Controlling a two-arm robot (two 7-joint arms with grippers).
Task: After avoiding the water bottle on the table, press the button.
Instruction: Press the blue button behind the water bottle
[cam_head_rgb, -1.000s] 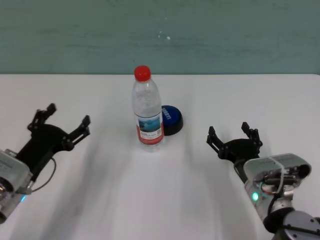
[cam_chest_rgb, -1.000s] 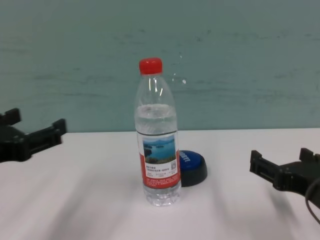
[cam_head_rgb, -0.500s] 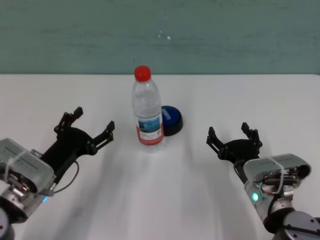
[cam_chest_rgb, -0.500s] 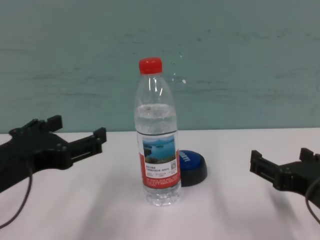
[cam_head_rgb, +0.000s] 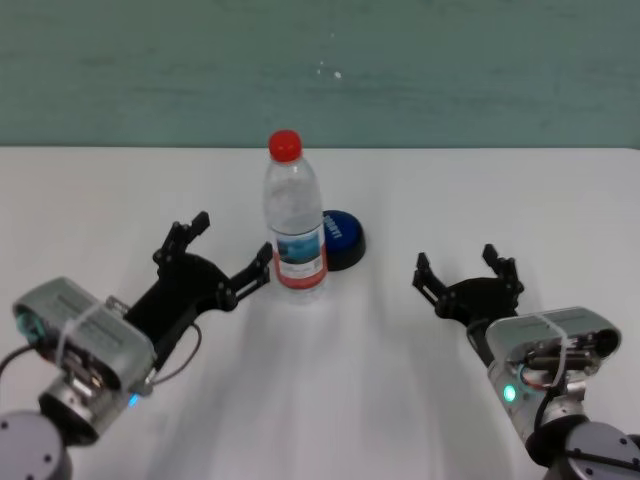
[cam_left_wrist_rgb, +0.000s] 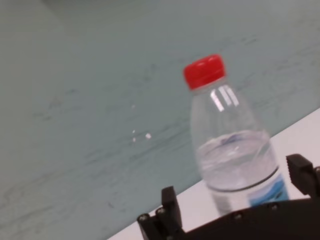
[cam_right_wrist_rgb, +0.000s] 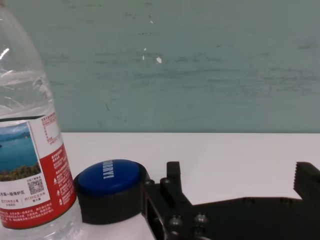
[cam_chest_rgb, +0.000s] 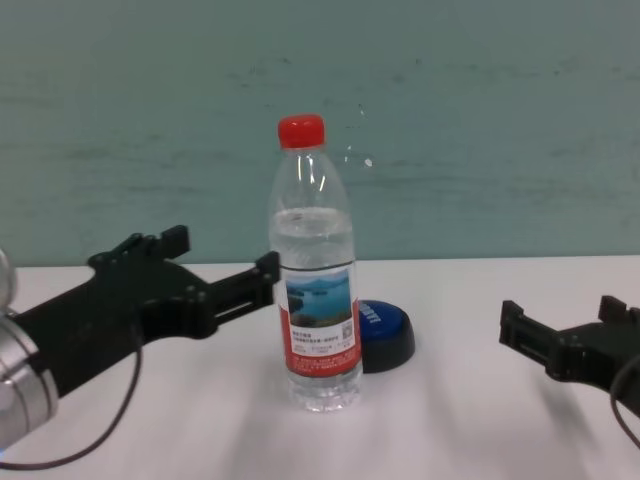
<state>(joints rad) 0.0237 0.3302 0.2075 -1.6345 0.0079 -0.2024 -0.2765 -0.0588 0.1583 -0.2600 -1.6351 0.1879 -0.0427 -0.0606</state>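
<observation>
The water bottle (cam_head_rgb: 296, 230), clear with a red cap and a lake label, stands upright mid-table; it also shows in the chest view (cam_chest_rgb: 317, 290). The blue button (cam_head_rgb: 342, 238) on its black base sits just behind and right of the bottle. My left gripper (cam_head_rgb: 228, 245) is open and empty, just left of the bottle. Its nearer fingertip is very close to the label; I cannot tell if it touches. In the left wrist view the bottle (cam_left_wrist_rgb: 235, 155) fills the space ahead. My right gripper (cam_head_rgb: 463, 268) is open and empty, right of the button (cam_right_wrist_rgb: 111, 187).
The white table (cam_head_rgb: 330, 380) reaches back to a teal wall. Bare tabletop lies between the button and my right gripper, and in front of the bottle.
My left gripper has moved steadily right, from the table's left side to right beside the bottle. The bottle, the button and my right arm have not moved.
</observation>
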